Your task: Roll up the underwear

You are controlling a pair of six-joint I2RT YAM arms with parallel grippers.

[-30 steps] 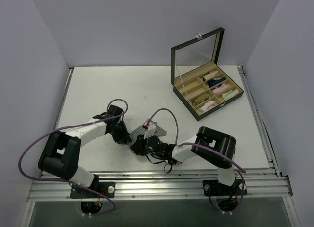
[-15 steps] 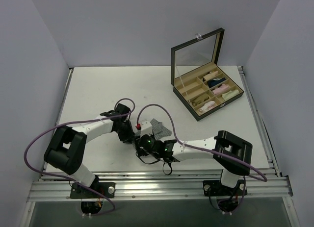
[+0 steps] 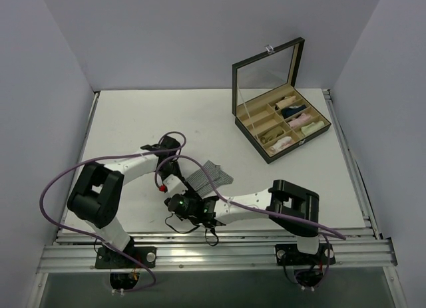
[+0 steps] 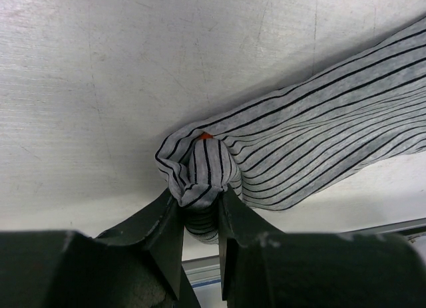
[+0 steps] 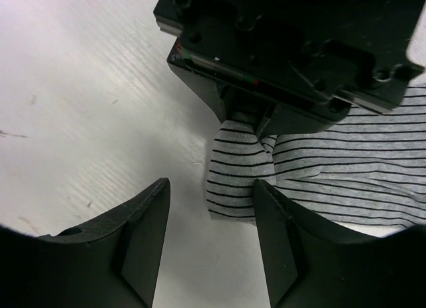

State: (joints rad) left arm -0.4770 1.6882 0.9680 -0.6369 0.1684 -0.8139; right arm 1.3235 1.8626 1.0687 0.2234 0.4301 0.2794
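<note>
Two arms on it: both grippers are crowded at one end of the underwear (image 3: 212,175), near the front edge of the table (image 3: 120,122), a bit left of middle.
Underwear: grey striped cloth lying mostly flat, one end bunched into a small wad with a bit of red edge peeking out.
Left gripper (image 4: 200,205): clamped on that bunched end, cloth squeezed between the jaws, pretty clear in the left wrist view.
Right gripper (image 5: 210,221): jaws apart and holding nothing, the left finger over bare table, the right one at the cloth edge, just beside the left gripper.
Step in hand: looks to me like the very start of the roll, one end gathered and pinned, the rest not rolled yet.
Next move: I'd guess the right one has to get a bite on the cloth near the wad so the end can be turned over onto the flat part.
Watch out: the two grippers are really close, not much room to work.
</note>
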